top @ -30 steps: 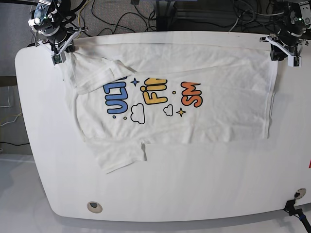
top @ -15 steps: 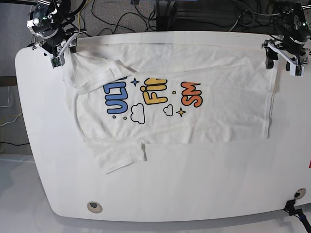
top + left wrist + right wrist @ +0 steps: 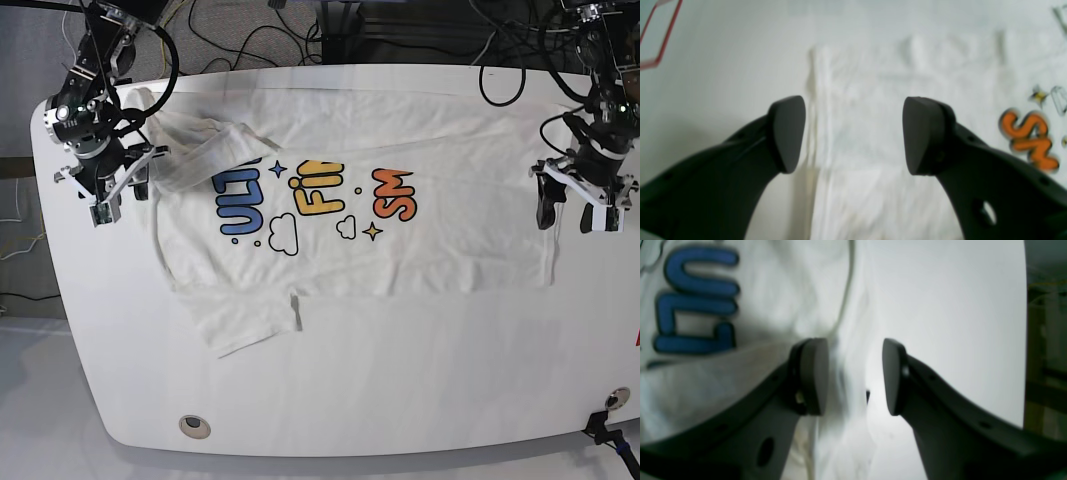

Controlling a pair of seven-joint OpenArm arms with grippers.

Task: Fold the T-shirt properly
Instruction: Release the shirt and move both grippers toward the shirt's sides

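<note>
— Where the desk is taken first, what is found on it?
— The T-shirt is seen spread print-up across the far half, one sleeve folded over at the far left and another flap lying loose on the near left.

— How should it be expected to handle?
— Soft, light, limp cloth is judged; it would be best pinched at its left and right edges, where seams give some body.

— And the tools?
— The left tool is held apart at the right edge, clamped on nothing. The right tool is likewise held apart, straddling the left edge.

— What is hard to make out?
— Both wrist views are blurred, and contact with the cloth cannot be judged.
</note>
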